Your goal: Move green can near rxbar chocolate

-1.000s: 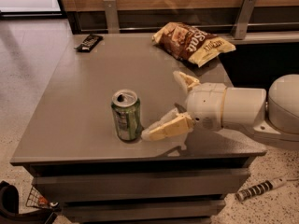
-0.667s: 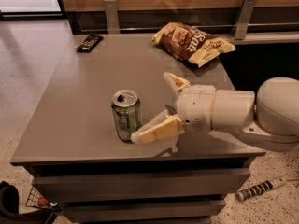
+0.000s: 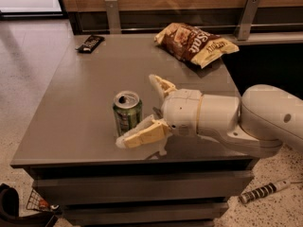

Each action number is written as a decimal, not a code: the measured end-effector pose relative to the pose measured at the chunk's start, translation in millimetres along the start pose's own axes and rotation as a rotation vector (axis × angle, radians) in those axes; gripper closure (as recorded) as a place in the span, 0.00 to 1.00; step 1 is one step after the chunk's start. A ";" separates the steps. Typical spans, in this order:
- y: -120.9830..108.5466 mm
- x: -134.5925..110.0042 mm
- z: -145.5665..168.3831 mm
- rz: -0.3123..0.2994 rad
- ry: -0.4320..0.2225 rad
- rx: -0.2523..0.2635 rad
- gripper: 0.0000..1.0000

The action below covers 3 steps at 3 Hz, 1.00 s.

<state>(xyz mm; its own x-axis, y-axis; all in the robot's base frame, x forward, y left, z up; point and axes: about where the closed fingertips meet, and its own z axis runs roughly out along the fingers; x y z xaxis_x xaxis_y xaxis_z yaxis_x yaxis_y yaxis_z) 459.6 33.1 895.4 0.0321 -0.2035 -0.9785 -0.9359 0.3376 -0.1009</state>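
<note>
From my station I have the gripper (image 3: 135,110) low over the table (image 3: 71,117), reaching in from about 3 o'clock of the green can (image 3: 127,112). The claw is spread wide and holds nothing. One finger sits at roughly 5 o'clock of the can, down by its base, and the other is behind it at about 2 o'clock. The can stands upright near the front edge of the table, partly inside the span of the fingers. I cannot tell whether the near finger is touching it. The rxbar chocolate (image 3: 90,42) lies flat at the far left corner, about 11 o'clock from the can and well apart from it. A crinkly chip bag (image 3: 194,42) lies at the far right, about 1 o'clock. By my reading the task is only in its opening stage: the approach is nearly done, but the can is not yet grasped. Still ahead are closing on the can, lifting it, carrying it toward 11 o'clock across the tabletop, and setting it down upright just beside the bar.
</note>
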 end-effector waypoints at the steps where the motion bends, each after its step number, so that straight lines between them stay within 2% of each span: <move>1: 3.6 8.6 3.0 0.012 -0.061 -0.004 0.00; 2: 4.7 8.4 4.2 0.005 -0.068 -0.007 0.17; 3: 6.0 7.2 5.6 0.002 -0.068 -0.011 0.40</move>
<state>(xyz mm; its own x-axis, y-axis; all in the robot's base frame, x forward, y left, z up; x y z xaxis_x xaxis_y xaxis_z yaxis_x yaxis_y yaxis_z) 456.2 38.8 886.8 0.0536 -0.1401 -0.9887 -0.9396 0.3281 -0.0974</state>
